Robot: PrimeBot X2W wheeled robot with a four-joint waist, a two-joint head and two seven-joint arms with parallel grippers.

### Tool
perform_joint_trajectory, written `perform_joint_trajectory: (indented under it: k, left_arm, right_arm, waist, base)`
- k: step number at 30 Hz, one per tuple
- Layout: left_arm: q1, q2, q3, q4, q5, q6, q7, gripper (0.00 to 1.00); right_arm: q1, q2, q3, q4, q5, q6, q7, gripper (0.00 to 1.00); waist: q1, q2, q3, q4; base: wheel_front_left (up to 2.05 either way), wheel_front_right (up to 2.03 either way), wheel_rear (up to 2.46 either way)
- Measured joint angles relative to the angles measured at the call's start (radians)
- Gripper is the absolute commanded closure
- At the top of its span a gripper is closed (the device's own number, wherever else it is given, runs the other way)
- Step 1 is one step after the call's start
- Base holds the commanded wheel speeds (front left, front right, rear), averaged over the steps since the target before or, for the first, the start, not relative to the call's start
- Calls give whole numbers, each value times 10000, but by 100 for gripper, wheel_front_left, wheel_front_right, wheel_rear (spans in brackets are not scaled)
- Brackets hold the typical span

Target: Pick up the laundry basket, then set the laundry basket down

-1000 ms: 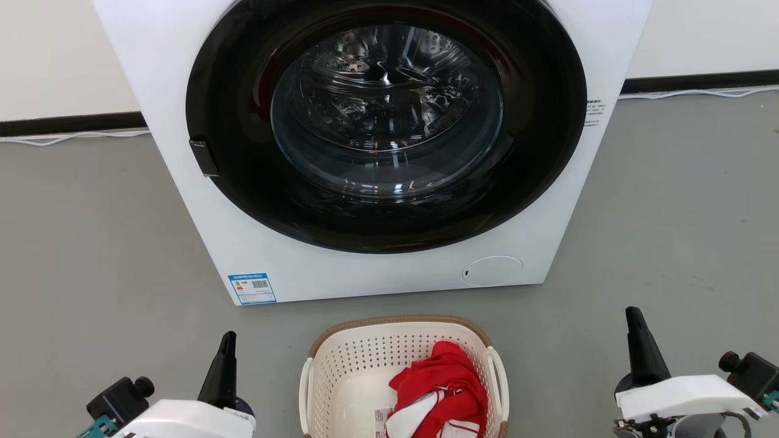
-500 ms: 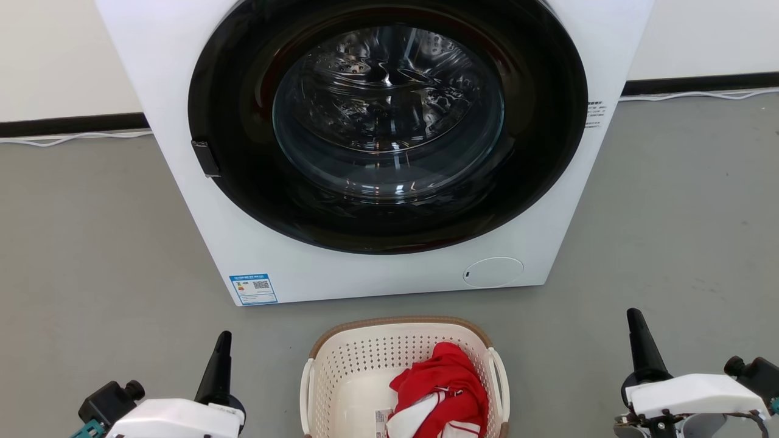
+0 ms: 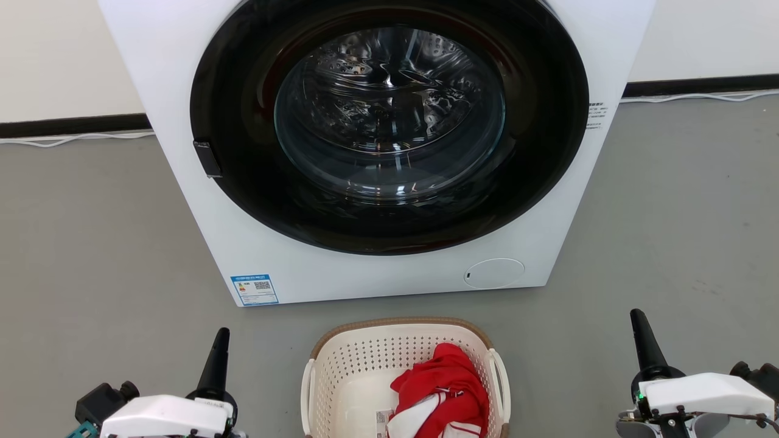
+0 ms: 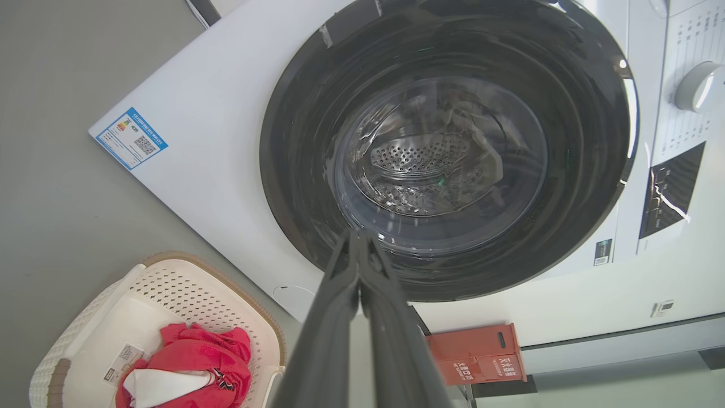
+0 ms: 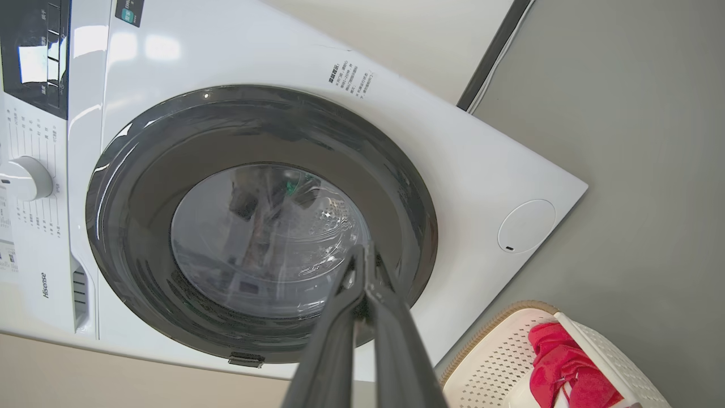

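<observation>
The cream laundry basket (image 3: pixel 353 371) with its tan rim stands on the grey floor just in front of the washing machine, at the bottom centre of the head view. It also appears low in the left wrist view as the basket (image 4: pixel 187 289) and in the right wrist view as the basket (image 5: pixel 498 351). Red and white clothing (image 3: pixel 441 389) lies inside it. My left gripper (image 3: pixel 219 347) hangs to the basket's left, shut and empty, fingertips together (image 4: pixel 357 238). My right gripper (image 3: pixel 639 331) is off to the basket's right, shut and empty (image 5: pixel 362 252). Neither touches the basket.
A white front-loading washing machine (image 3: pixel 261 249) with a closed dark round door (image 3: pixel 389 128) stands right behind the basket. A red box (image 4: pixel 476 354) sits beside the machine. White cables (image 3: pixel 73 139) run along the black skirting at the wall. Grey floor (image 3: pixel 91 243) lies on both sides.
Both grippers have slid slightly outward in the head view, the left a little further left and the right a little further right. The basket has stayed where it was.
</observation>
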Motion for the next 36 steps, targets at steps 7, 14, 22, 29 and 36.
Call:
perform_joint_trajectory:
  k: [7,14,22,29,36]
  left_arm:
    - [-118,2,71,2,-690,0,171,100]
    - [-120,8,173,2,-1383,-10,422,100]
    - [-139,10,272,2,-2159,-10,621,100]
    - [-236,12,332,4,-2849,-12,788,100]
    - [-314,13,410,6,-3544,-42,1041,100]
  right_arm:
    - [-6,13,-54,-13,738,0,190,100]
    - [-10,19,-100,-29,1505,0,380,100]
    - [-14,29,-203,-36,2316,0,619,100]
    - [-19,40,-299,-40,3045,0,809,100]
    - [-26,58,-351,-46,3808,0,1003,100]
  waist:
    - [0,0,-13,13]
    - [0,0,-26,25]
    - [0,0,-41,39]
    - [0,0,-54,52]
    - [0,0,-67,64]
  base:
    - [0,0,0]
    - [0,0,0]
    - [0,0,0]
    - [0,0,0]
    - [0,0,0]
